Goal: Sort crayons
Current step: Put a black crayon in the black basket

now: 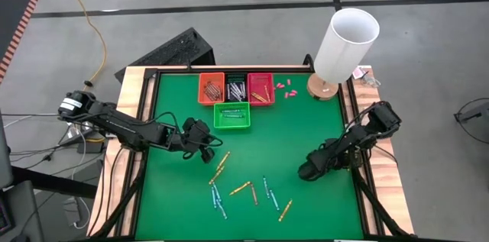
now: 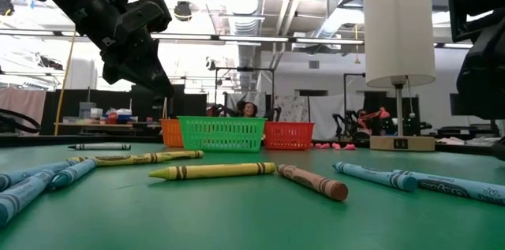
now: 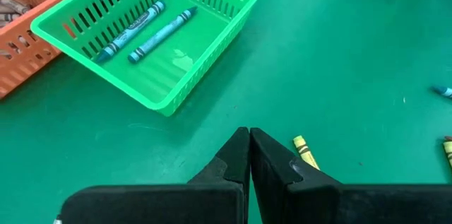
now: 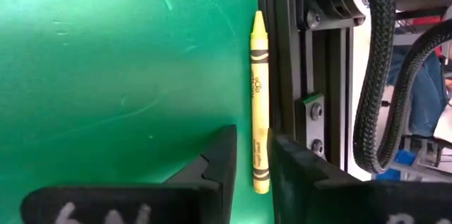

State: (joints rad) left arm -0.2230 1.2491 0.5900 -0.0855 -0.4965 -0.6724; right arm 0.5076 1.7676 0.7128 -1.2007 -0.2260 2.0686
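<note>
Several crayons (image 1: 240, 188) lie loose on the green table, mostly in its near middle. My left gripper (image 3: 248, 133) is shut and empty, above the table near a yellow crayon (image 3: 305, 152), short of the green basket (image 3: 212, 47) that holds two blue crayons (image 3: 141, 30). My right gripper (image 4: 253, 136) is open at the table's right side. Its fingers stand on either side of a yellow crayon (image 4: 258, 90) that lies flat along the black edge rail (image 4: 282, 54). In the high view my right arm (image 1: 344, 154) hides that crayon. My right gripper's fingers straddle the yellow crayon near its blunt end (image 4: 260, 171), lying along it and slanting down from above. One finger (image 4: 296, 164) stands right beside the crayon; I cannot tell whether it touches. The crayon lies flat on the table.
Orange (image 1: 212, 88), dark (image 1: 235, 88) and red (image 1: 260, 88) baskets stand in a row at the far side, the green one (image 1: 231, 115) in front of them. A white lamp (image 1: 345, 43) stands at the far right, with pink bits (image 1: 286, 89) beside it.
</note>
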